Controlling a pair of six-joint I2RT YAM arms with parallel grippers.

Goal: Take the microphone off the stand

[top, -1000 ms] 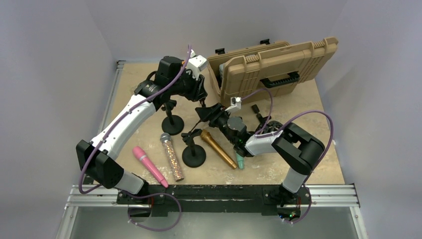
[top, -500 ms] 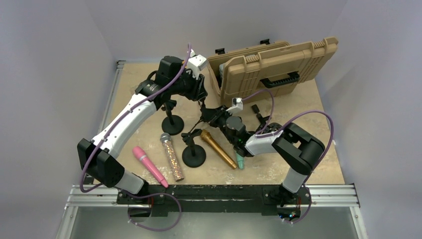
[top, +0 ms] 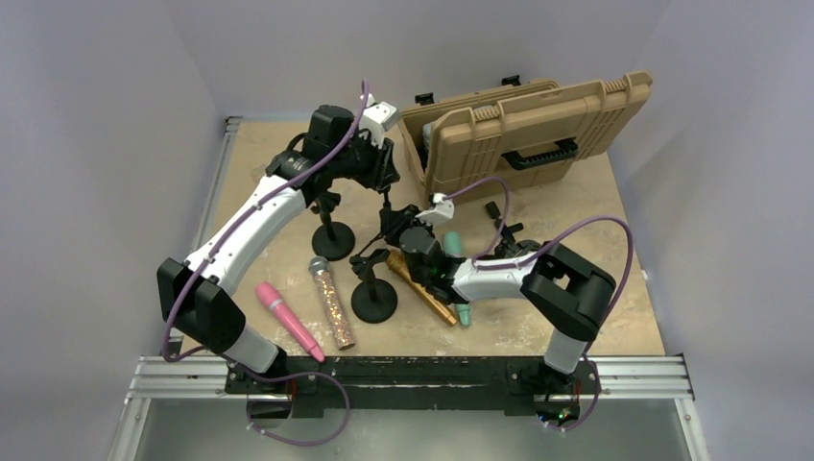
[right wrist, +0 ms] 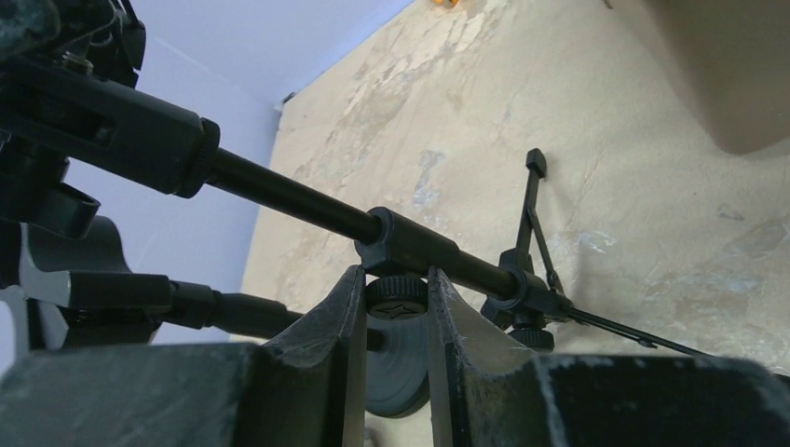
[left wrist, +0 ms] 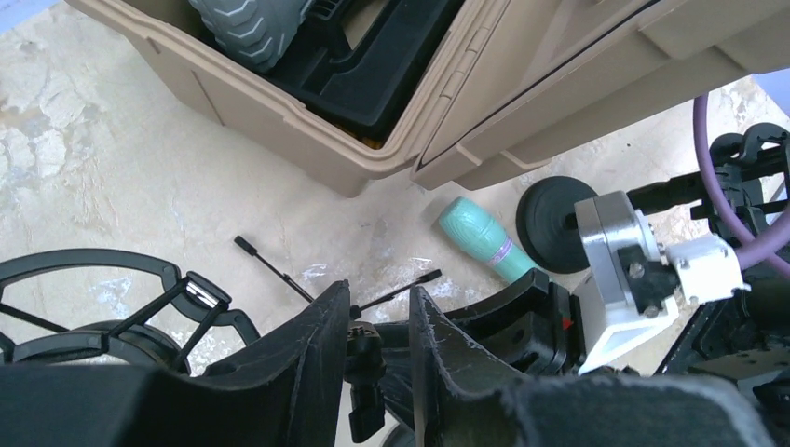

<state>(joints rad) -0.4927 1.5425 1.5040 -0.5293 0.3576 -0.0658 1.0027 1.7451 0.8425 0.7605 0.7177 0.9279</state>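
Narrowly parted, the right tool (right wrist: 395,282) pinches the stand knob (right wrist: 396,300).

Stand base (right wrist: 399,372) — mostly hidden behind right claw (right wrist: 395,284); case (left wrist: 279,102) cut off — top edge.

Plain pale lilac-grey walls (top: 106,86) close in three sides of a beige, marble-patterned surface (top: 624,317); what looks like an aluminium rail (top: 653,370) edges it.

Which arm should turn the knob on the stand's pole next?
Right. The right gripper sits with a finger on each side of the knob under the pole. The left gripper is closed around another black part, seemingly steadying the stand.
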